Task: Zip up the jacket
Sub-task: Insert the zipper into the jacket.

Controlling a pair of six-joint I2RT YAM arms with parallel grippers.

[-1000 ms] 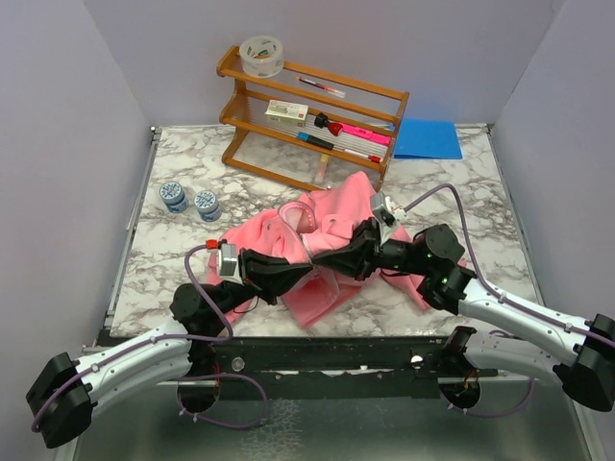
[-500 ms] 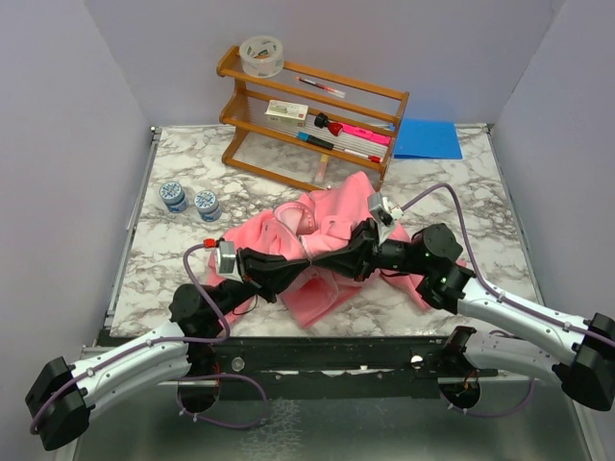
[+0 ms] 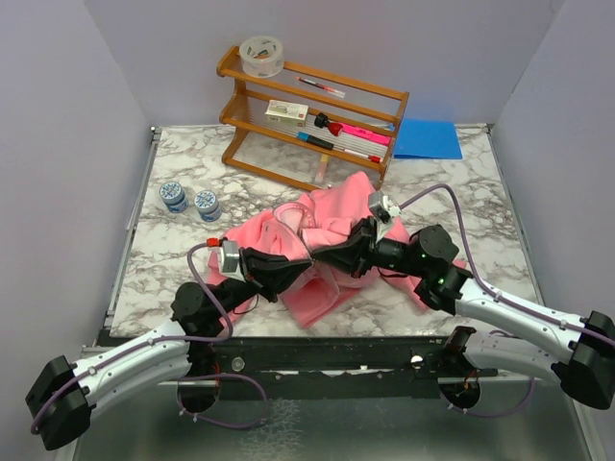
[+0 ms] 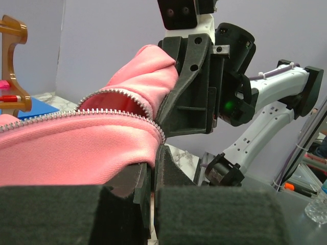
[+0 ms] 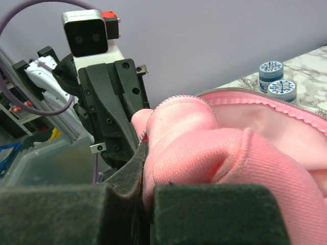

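Nudging the pinched front edges of the jacket [image 3: 336, 213] together, though its zipper teeth [image 4: 115, 93] still run apart.
The jacket lies bunched in the middle of the counter [image 3: 461, 192], raised high where the arms meet. The left fingers [image 3: 293, 272] and right fingers [image 3: 332, 257] stay clamped narrow on pink fleece, tip to tip. Both wrists have barely shifted this past second, so I judge the halves are being aligned and zipping has not begun.

Robot lab test cell: plain lilac panels [image 3: 58, 144] boxing in a marble-look table [image 3: 480, 192], two robot arms [image 3: 519, 317] bolted at 6 o'clock, wooden rack [image 3: 312, 120] of stationery at 12 o'clock.
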